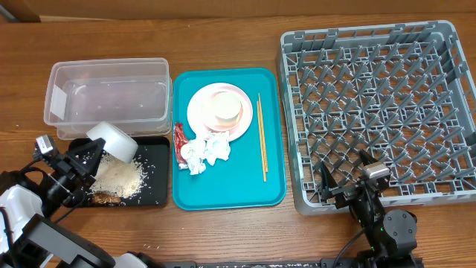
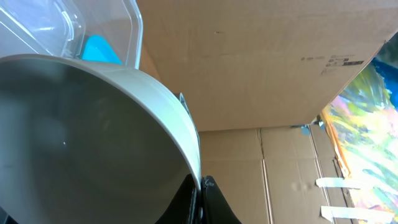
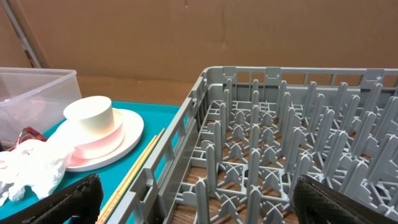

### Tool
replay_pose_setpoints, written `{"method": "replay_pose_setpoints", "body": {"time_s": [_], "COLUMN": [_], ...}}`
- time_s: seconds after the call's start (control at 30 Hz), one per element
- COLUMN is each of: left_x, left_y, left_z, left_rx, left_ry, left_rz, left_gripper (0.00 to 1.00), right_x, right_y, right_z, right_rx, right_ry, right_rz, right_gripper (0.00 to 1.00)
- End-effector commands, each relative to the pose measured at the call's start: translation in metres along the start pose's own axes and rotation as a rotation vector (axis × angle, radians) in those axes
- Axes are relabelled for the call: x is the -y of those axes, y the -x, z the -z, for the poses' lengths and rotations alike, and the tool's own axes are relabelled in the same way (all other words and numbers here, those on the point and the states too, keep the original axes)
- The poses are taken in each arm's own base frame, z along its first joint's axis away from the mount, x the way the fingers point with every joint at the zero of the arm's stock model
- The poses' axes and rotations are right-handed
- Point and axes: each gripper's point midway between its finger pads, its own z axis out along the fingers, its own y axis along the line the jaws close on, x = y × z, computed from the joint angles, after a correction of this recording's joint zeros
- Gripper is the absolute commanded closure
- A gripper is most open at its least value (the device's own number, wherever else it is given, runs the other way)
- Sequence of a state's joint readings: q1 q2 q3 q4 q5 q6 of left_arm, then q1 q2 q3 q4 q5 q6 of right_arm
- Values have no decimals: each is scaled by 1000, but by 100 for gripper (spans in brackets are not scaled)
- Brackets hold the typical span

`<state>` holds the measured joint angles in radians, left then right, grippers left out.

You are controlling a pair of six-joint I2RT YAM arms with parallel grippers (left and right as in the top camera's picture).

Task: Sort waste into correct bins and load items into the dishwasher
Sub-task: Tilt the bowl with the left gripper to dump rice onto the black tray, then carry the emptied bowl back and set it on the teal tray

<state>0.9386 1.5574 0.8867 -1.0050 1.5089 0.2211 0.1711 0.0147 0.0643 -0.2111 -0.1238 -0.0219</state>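
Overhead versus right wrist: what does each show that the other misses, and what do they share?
Overhead only: the left gripper holding a tipped white bowl over the black tray, where rice lies. Right wrist only: the cardboard wall behind the table. Both: the pink plate, napkins, chopsticks, teal tray and grey rack.

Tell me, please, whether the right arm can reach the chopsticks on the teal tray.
Probably yes: the chopsticks lie uncovered on the teal tray beside the rack, and the open right gripper has only the rack's wall to clear.
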Motion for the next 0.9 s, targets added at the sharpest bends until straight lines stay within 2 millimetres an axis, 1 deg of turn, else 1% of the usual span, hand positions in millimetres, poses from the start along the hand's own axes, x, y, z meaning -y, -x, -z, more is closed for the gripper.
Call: {"method": "replay_pose_setpoints", "body": {"time_s": [0.0,0.17,0.33,0.43,0.6,0.7,0.77,0.87], "left_x": [9,-2,8,24,52,70,81,90], "left_y": [2,-5,-9,-14,-27,-40,-53,-70], "left_z": [2,2,2,2,-3,-11,-18,-30], "left_rx": [13,-8,-12,-32,-110,-163,-202,-241], "left_ry": [-21,49,45,80,202,282,346,446], "left_rz": [-74,-35,-50,-52,-149,-204,-250,-314], "left_gripper": [96,96,96,96,96,96,96,96], "right_x": [-1,-1,-1,-1,-1,-1,-1,-1], "right_y": [3,3,3,3,3,3,3,3], "right_z": [1,1,1,1,1,1,1,1], "right_rx": [14,14,14,14,14,14,14,14], "right_ry": [5,5,5,5,5,5,5,5], "right_rz": [4,4,4,4,4,4,4,4], "right_gripper": [0,0,0,0,0,0,0,0]}}
